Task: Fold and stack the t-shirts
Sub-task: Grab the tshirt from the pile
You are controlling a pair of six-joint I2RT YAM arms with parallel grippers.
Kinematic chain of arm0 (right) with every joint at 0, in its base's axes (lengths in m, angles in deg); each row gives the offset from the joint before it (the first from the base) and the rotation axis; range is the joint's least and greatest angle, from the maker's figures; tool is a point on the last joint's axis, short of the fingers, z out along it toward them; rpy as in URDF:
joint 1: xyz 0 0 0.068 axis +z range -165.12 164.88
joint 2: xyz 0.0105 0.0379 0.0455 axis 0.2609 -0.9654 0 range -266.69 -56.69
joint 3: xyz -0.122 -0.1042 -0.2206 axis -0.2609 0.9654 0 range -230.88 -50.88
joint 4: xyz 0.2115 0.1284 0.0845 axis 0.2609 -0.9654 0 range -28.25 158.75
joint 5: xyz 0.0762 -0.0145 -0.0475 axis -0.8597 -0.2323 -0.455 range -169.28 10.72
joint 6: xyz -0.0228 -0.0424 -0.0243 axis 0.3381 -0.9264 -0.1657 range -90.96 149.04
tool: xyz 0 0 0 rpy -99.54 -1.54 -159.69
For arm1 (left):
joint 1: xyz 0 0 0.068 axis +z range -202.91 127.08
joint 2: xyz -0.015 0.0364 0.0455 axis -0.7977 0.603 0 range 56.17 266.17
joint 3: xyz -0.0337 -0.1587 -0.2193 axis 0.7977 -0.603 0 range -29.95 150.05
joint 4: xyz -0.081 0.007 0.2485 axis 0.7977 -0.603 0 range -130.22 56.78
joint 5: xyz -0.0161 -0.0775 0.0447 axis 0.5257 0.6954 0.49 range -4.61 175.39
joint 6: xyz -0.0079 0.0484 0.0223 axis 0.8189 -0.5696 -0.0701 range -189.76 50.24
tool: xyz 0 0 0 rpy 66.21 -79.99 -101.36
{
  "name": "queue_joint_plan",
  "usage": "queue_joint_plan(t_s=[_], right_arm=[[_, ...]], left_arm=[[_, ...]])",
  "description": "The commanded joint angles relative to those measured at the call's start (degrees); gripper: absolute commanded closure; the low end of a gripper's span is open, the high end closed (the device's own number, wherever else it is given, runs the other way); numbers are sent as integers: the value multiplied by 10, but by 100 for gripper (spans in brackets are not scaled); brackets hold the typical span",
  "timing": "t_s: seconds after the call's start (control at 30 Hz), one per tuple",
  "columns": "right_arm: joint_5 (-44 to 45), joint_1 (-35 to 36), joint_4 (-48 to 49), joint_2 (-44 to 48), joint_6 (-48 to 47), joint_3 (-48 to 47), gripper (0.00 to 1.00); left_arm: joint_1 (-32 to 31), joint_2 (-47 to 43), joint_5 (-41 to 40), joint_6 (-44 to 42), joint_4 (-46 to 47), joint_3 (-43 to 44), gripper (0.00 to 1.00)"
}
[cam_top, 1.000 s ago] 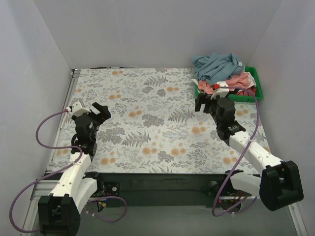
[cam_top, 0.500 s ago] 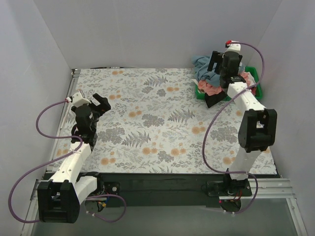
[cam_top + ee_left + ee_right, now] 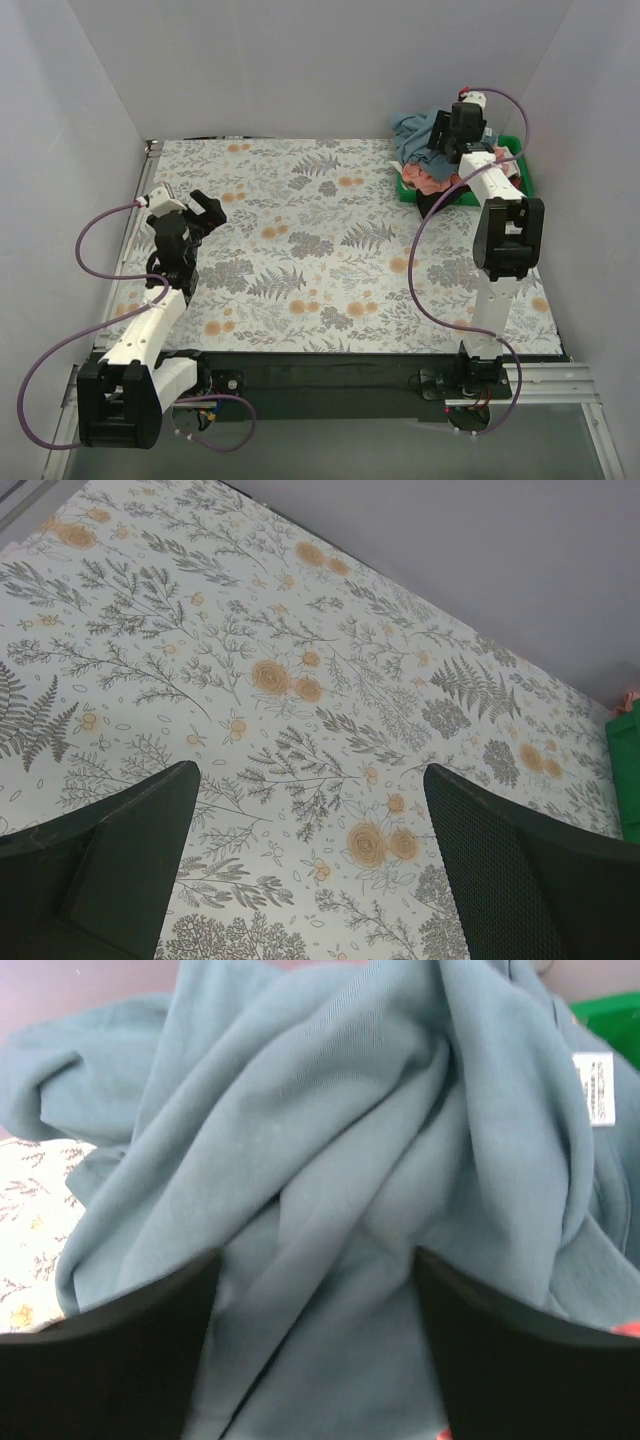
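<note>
So far, nothing is folded or stacked. The right gripper point(image 3: 315, 1260) is closing just above the grey-blue t-shirt point(image 3: 330, 1130), with no cloth gripped. That shirt is heaped with salmon-pink t-shirts point(image 3: 432, 180) in the green bin point(image 3: 526, 180) at the one o'clock corner of the table point(image 3: 300, 280). The left gripper point(image 3: 205, 213) is held open and empty at nine o'clock.

light comes soft and even from above, bright without glare; the pale walls point(image 3: 300, 60) look washed. only faint short shadows fall on the table cover point(image 3: 300, 240). at my left wrist the cover is crisp, but my left fingers point(image 3: 100, 870) blur dark at the bottom. at my right wrist the grey-blue shirt point(image 3: 330, 1160) is slightly soft, its folds shaded, my right fingers point(image 3: 100, 1360) black smears.
</note>
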Motion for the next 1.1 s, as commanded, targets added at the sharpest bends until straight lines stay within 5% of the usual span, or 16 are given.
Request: queue_joint_plan(t_s=[0.0,0.3,0.77,1.07], right_arm=[[17,-6,-11,-20,-5,-46,27],[-24,-8,-13,-13,-20,-74,98],[21,72,89,241,-50,94,99],[21,220,167,378,-109,145,99]], left_arm=[[0,4,3,-9,6,5,5],[0,5,0,-10,4,3,5],[0,-24,3,-5,2,-10,6],[0,-35,-1,-4,0,-14,6]])
